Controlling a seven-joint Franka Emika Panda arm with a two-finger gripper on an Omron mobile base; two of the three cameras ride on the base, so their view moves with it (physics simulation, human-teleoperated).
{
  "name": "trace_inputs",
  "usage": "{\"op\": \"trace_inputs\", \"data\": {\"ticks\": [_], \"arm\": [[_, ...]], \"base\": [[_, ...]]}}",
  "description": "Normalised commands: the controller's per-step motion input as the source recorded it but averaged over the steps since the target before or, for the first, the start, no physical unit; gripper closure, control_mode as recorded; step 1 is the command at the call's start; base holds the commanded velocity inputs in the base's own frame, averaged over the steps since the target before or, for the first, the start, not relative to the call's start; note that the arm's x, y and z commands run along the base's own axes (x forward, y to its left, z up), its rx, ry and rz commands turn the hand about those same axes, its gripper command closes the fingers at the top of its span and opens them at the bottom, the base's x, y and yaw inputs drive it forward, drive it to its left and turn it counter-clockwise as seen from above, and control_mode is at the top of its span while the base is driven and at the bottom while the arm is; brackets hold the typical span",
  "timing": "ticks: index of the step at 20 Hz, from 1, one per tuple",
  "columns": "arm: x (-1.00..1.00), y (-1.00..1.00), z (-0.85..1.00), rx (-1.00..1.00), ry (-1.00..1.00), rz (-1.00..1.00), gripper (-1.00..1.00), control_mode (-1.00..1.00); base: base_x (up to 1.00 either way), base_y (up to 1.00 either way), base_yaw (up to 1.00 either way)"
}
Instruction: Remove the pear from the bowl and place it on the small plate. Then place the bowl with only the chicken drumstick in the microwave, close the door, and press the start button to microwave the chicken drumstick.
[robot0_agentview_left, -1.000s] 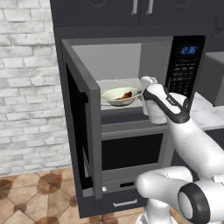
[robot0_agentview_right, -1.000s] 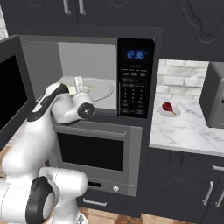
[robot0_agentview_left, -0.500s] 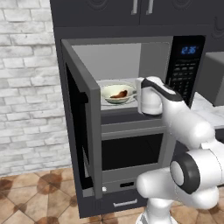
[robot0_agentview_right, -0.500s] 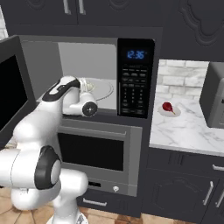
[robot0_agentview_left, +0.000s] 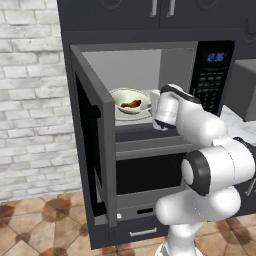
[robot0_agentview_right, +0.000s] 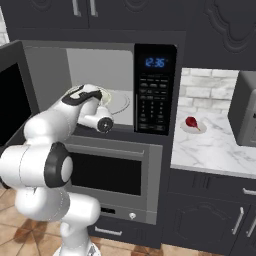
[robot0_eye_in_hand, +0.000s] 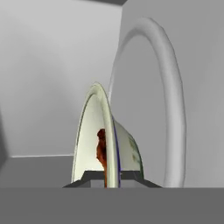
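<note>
The bowl (robot0_agentview_left: 131, 101) sat inside the microwave (robot0_agentview_left: 150, 65), holding only the chicken drumstick (robot0_agentview_left: 131, 104). The end effector (robot0_eye_in_hand: 111, 177) was clamped on its rim. The pear (robot0_agentview_right: 191, 122) lay on the small plate (robot0_agentview_right: 192, 128).

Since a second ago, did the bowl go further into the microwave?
Yes. In the left base view the bowl sits deeper toward the back wall and more to the left of the keypad than before, with the pincer shut on its rim.

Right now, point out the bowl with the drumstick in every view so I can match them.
Left base view: bowl inside the microwave, centre-left, behind the open door.
Right base view: its rim peeks past the wrist, left of the keypad.
Hand view: bowl edge-on, bottom centre.
Shared landmark: the white turntable.
</note>
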Motion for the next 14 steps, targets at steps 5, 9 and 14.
{"op": "trace_inputs", "data": {"ticks": [5, 9, 14], "arm": [[0.00, 0.00, 0.19, 0.00, 0.00, 0.00, -1.00, -1.00], [-0.11, 0.00, 0.52, -0.01, -0.02, -0.01, -1.00, -1.00], [-0.01, 0.01, 0.08, 0.00, 0.01, 0.00, -1.00, -1.00]], "base": [[0.00, 0.00, 0.00], [0.00, 0.00, 0.00], [0.00, 0.00, 0.00]]}}
